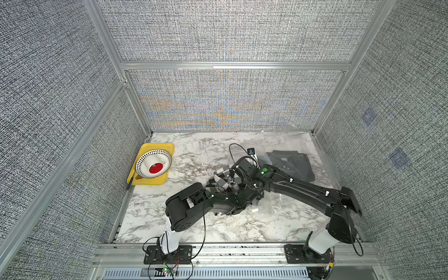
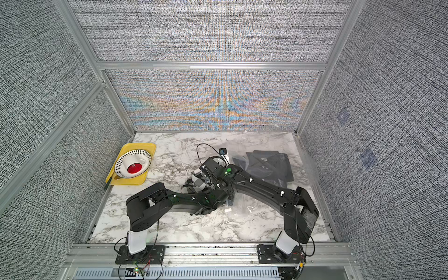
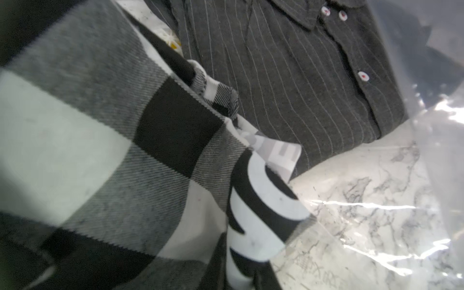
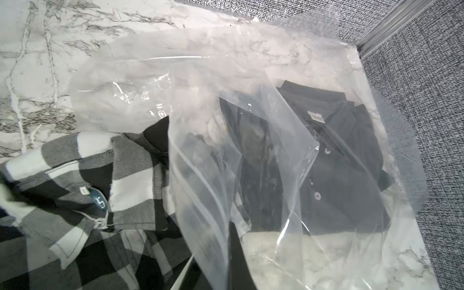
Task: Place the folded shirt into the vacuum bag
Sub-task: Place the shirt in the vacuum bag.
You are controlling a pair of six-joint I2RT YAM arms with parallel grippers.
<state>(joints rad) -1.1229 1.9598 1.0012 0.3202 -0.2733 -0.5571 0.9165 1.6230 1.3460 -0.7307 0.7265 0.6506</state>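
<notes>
Marble-patterned tabletop: the black-white-grey checked folded shirt lies bunched at the mouth of the crinkly clear plastic vacuum bag — its pocket runs onward toward the far right corner. Left gripper looks clenched on the shirt; right gripper pinches the bag's lip raised.

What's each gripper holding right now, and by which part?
Right gripper: apparently pinching the clear plastic vacuum bag by its lifted zip edge. Left gripper: shut at the black-and-white checked folded shirt, but the grip point is hidden.

Glossy plastic vacuum bag, woven cloth checked shirt, smooth marbled table
</notes>
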